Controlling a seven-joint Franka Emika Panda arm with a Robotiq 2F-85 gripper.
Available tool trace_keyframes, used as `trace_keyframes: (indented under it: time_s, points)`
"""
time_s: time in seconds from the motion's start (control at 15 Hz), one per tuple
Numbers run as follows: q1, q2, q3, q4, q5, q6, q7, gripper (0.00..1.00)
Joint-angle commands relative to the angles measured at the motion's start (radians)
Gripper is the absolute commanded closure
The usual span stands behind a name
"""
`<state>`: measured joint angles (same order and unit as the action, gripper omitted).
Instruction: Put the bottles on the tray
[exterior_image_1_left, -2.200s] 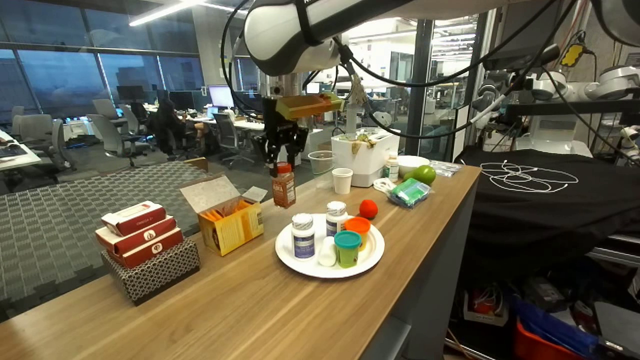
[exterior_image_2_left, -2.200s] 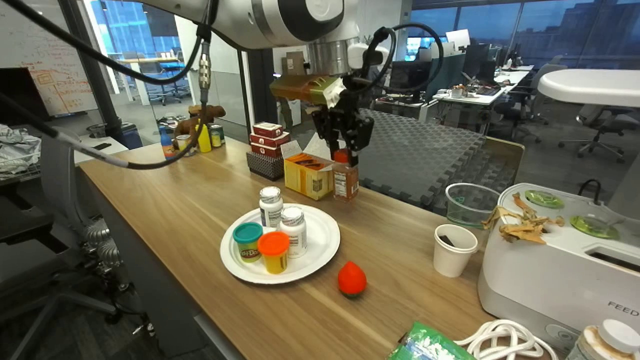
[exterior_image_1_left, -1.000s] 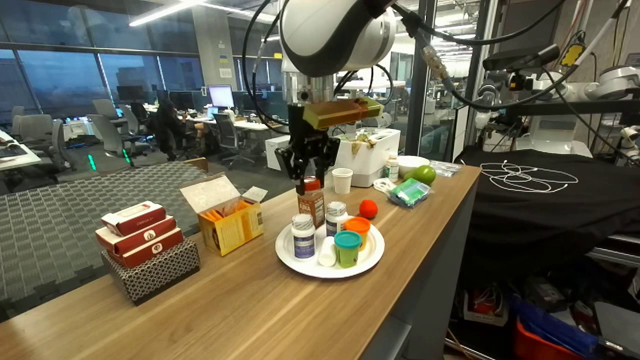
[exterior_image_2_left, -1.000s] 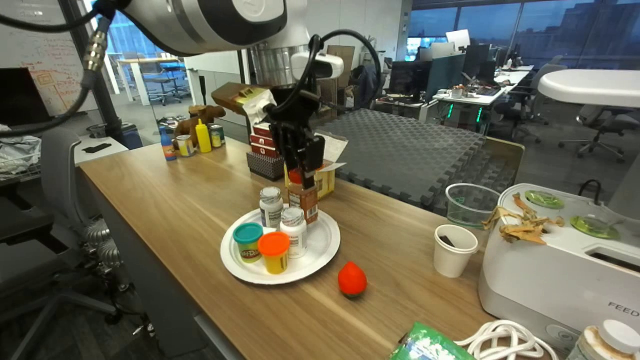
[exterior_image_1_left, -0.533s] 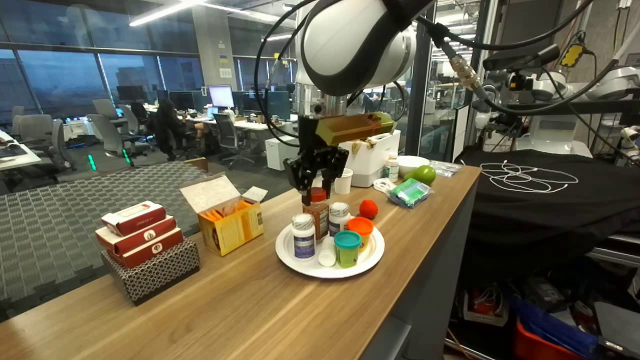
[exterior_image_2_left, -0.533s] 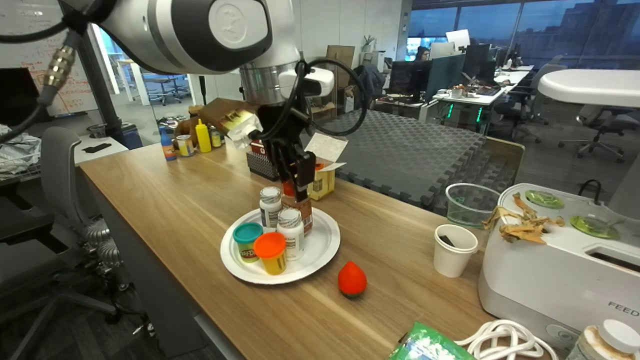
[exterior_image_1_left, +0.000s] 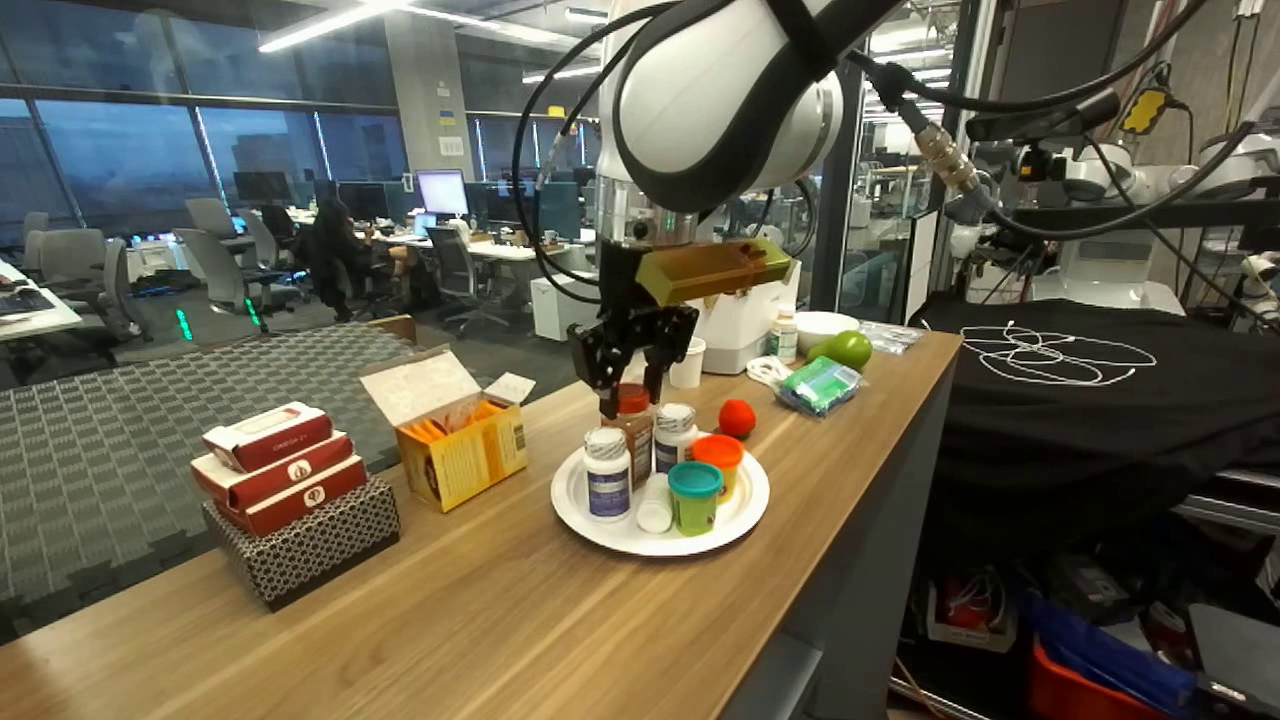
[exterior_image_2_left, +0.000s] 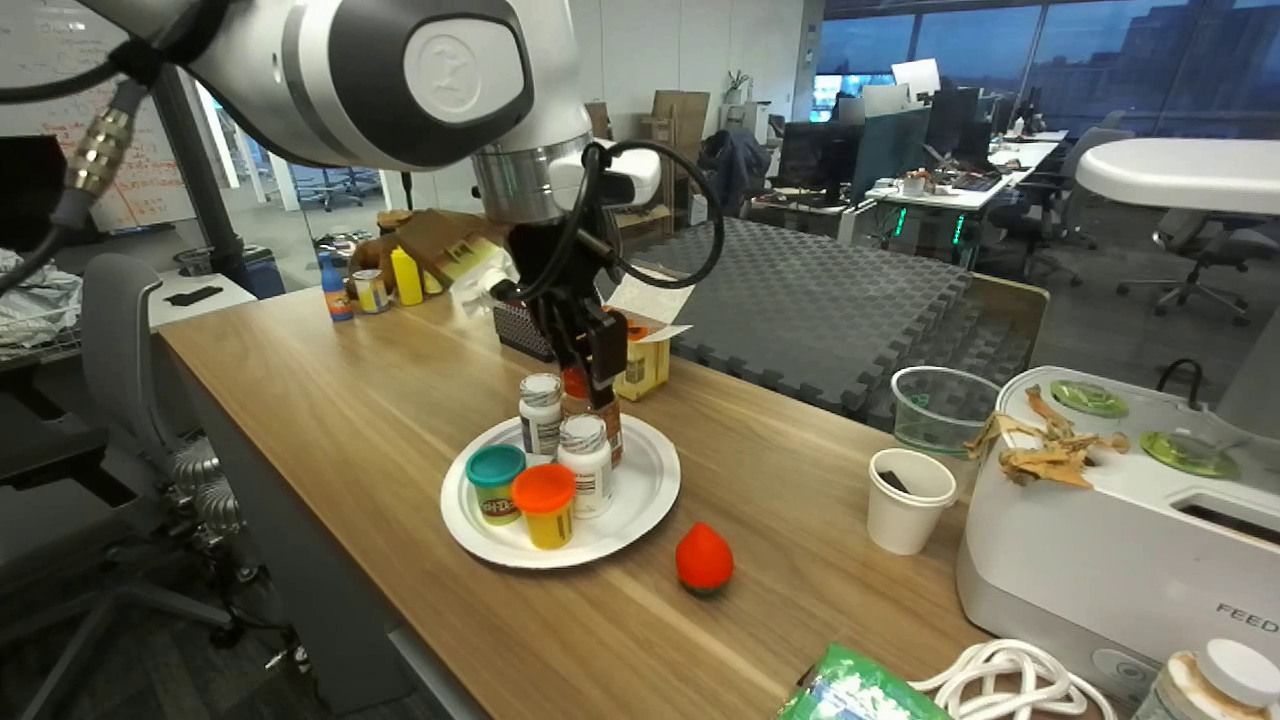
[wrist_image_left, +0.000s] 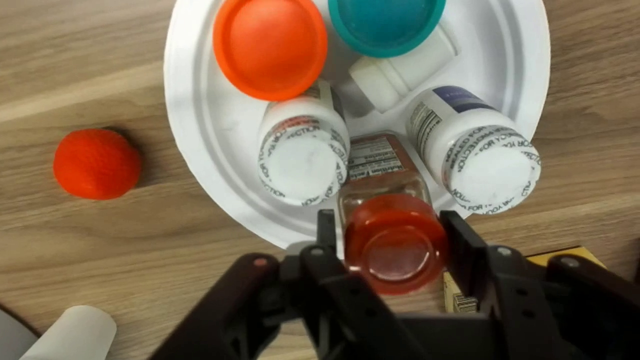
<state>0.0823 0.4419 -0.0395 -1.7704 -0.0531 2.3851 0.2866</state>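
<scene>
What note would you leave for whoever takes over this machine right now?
Tool: jaws either side of the red-capped bottle, at its cap; gripping or not, unclear.
Where: that bottle is over the plate, between two white bottles; contact unclear.
Done: on the plate are both white bottles, a small white bottle lying down, the orange-lid tub and teal-lid tub.
Left: probably settle it, release, lift away. A white-capped bottle, blue bottle and yellow bottle stand off the plate; whether they count, I can't say.
</scene>
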Motion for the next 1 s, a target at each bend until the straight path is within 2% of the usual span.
trace_keyframes:
  time_s: [0.0,0.07,0.13,0.53,0.93]
  points:
    - [0.005,-0.039,0.0,-0.033,0.0,0.033,0.003,0.12]
    - [0.004,-0.044,0.0,-0.035,0.001,0.035,0.003,0.04]
    - [0.005,-0.049,-0.002,-0.038,-0.003,0.036,0.005,0.0]
    - [-0.008,-0.147,-0.026,-0.102,-0.014,0.03,0.016,0.0]
    - [-0.076,-0.255,-0.055,-0.244,0.011,0.056,0.002,0.0]
